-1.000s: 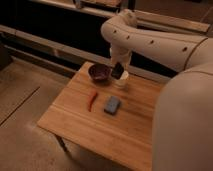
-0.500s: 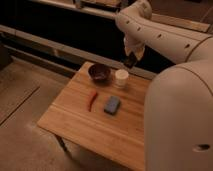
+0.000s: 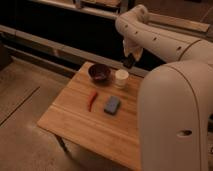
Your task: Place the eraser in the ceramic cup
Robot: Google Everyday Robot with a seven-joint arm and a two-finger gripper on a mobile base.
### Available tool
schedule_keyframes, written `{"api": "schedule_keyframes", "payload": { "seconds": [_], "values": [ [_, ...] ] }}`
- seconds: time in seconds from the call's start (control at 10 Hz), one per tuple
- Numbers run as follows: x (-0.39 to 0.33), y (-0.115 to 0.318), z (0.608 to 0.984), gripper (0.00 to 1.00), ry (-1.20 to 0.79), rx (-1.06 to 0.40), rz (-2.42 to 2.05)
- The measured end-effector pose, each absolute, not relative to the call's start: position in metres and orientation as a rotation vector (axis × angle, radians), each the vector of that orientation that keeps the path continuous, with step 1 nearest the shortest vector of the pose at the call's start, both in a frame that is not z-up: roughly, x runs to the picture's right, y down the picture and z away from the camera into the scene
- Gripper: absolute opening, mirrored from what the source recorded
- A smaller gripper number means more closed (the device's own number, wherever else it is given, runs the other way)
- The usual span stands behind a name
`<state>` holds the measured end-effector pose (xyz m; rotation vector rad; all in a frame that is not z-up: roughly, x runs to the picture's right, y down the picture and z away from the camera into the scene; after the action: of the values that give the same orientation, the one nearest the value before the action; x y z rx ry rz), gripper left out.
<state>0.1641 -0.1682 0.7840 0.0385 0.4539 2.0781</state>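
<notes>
Dark rails (image 3: 50,47) are running behind the wooden surface (image 3: 75,120) as we are hovering our closed pincer (image 3: 129,62) just above the ceramic cup (image 3: 121,78), where the eraser belongs.

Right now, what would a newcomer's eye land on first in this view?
The big white arm fills the right side, its shut gripper hanging above the ceramic cup at the far edge of the wooden table. Beside the cup sits a dark maroon bowl; nearer lie a red stick and a blue-grey block. The block looks like the eraser.
</notes>
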Motion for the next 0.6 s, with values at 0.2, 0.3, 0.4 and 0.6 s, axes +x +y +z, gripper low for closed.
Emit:
{"api": "schedule_keyframes", "payload": {
  "seconds": [0.2, 0.3, 0.4, 0.6],
  "values": [
    [0.165, -0.161, 0.796, 0.00, 0.464, 0.026, 2.059],
    [0.165, -0.156, 0.803, 0.00, 0.470, 0.014, 2.046],
    [0.164, -0.154, 0.807, 0.00, 0.471, 0.005, 2.040],
    [0.160, -0.154, 0.815, 0.00, 0.465, -0.014, 2.024]
  ]
}}
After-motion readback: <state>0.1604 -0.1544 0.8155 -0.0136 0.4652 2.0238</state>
